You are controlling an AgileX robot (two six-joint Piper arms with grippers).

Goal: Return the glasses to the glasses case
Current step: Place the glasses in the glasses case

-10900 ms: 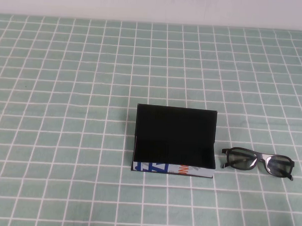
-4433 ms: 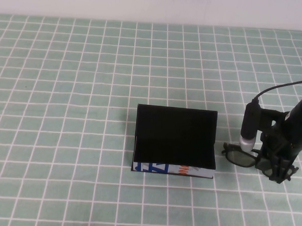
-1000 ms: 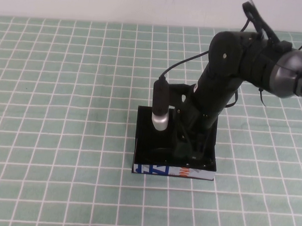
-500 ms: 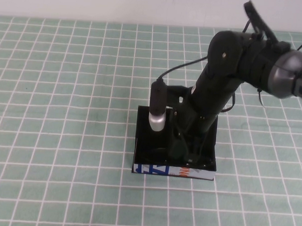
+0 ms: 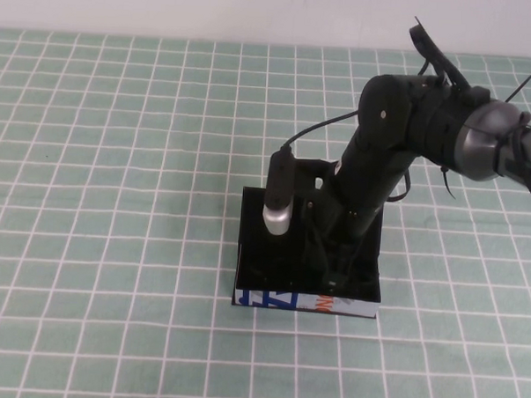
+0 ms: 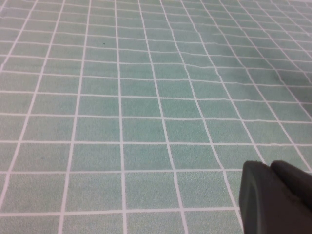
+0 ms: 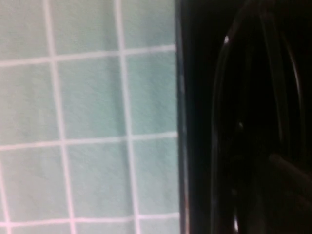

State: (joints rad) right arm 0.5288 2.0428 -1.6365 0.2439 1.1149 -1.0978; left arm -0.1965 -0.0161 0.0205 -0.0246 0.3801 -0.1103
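The glasses (image 7: 248, 122) lie down inside the black glasses case (image 5: 270, 298), dark frame against dark lining. The right claw (image 5: 333, 274) is down in the case over them, clamped tight, though whether it grips the frame is hidden. The left claw (image 6: 275, 197) hovers over the green checked worktop (image 5: 115, 201); it is closed and empty.
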